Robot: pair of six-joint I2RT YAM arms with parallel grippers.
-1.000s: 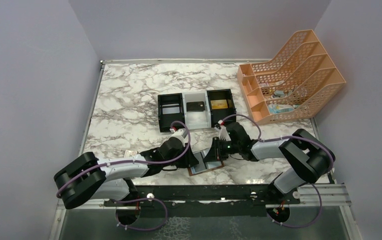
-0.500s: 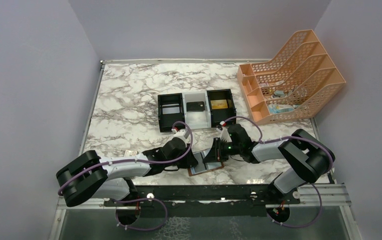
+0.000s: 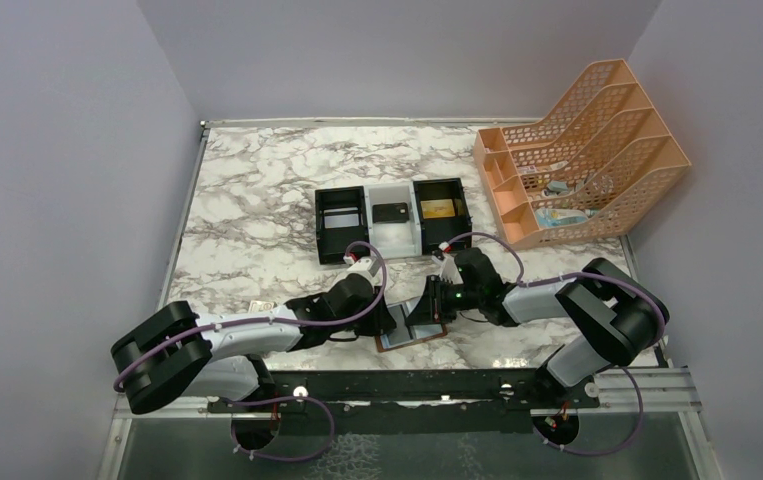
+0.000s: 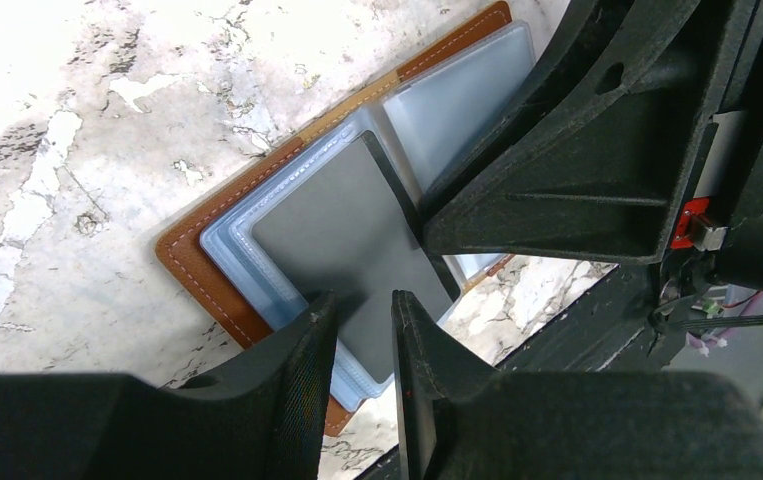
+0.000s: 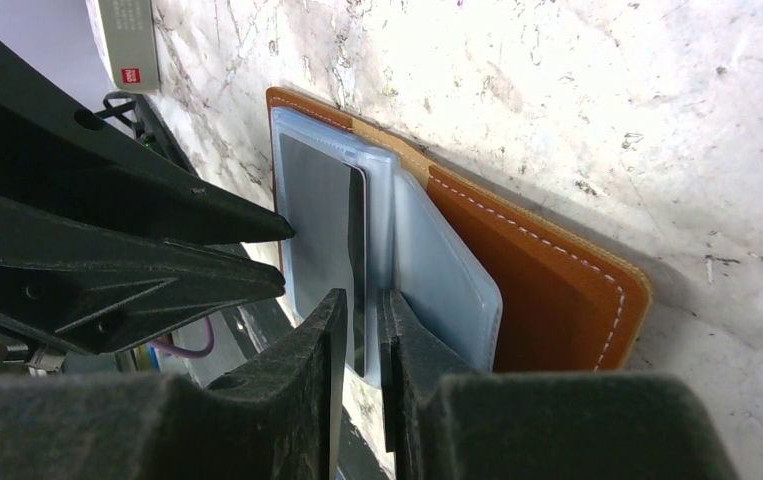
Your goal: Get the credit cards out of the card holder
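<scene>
Left wrist view shows a grey card (image 4: 342, 230) lying in the pale sleeves (image 4: 457, 100) of the holder (image 4: 185, 275), which is spread open flat on the worktop (image 4: 77, 120) near its front edge, between the two arms. The left end effector (image 4: 362, 320) stands narrowly parted over the card's near end, the card's face showing in the gap. The right end effector (image 5: 362, 325) is narrow too, with the card's edge and a sleeve in its gap, though I cannot tell whether it pinches them.
</scene>
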